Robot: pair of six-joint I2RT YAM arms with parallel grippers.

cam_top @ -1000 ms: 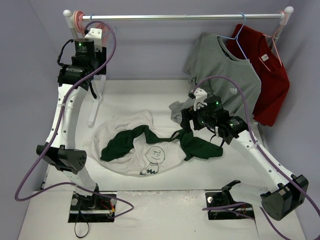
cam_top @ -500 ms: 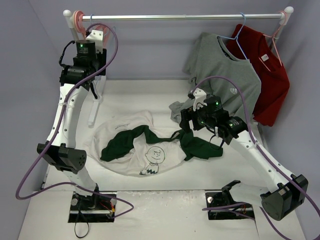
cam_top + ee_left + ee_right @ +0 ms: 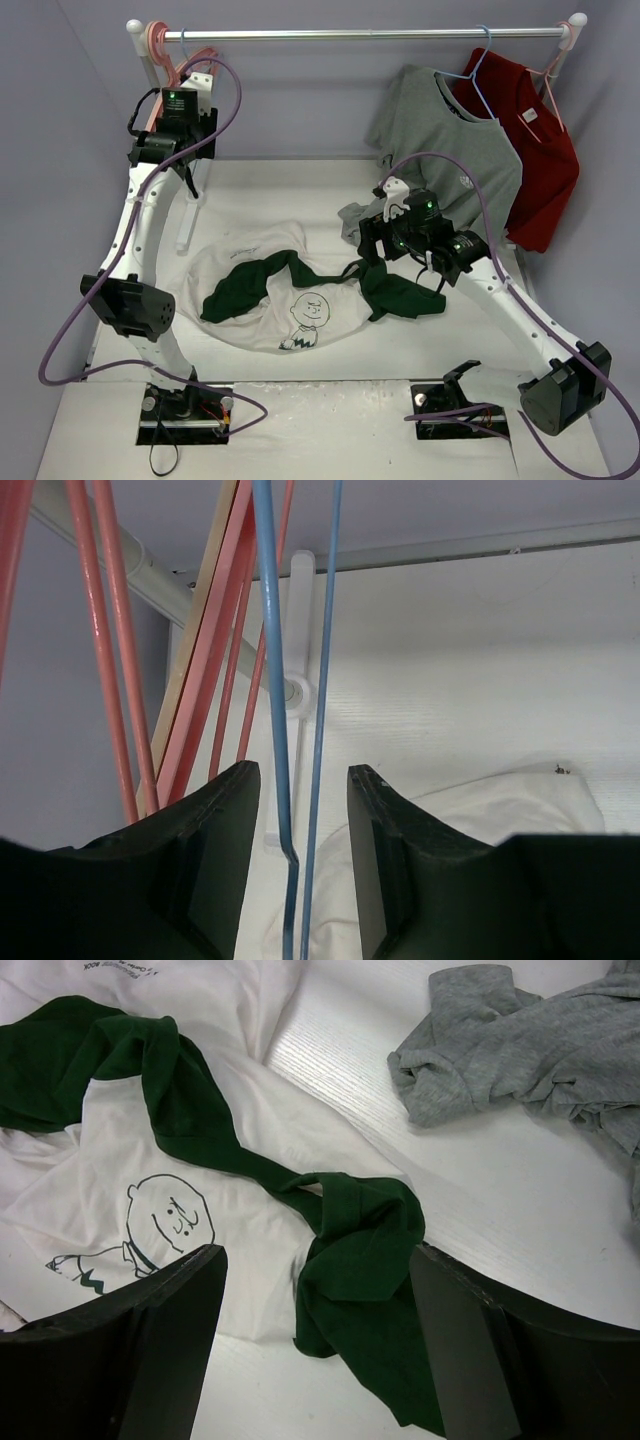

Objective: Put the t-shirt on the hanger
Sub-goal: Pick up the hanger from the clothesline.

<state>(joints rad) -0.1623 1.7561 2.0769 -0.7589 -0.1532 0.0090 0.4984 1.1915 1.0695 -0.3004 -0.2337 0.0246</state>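
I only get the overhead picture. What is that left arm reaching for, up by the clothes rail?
Observer: Its wrist camera shows two thin wires of a light-blue hanger running between the fingers of the left end effector, with pink hangers just beside.
Operator: Has it grabbed it?
Observer: Not yet. The fingers stand apart, with a gap on each side of the wires.
Operator: And the other arm?
Observer: The right end effector hangs open over the twisted dark green sleeve of the Charlie Brown t-shirt, holding nothing.
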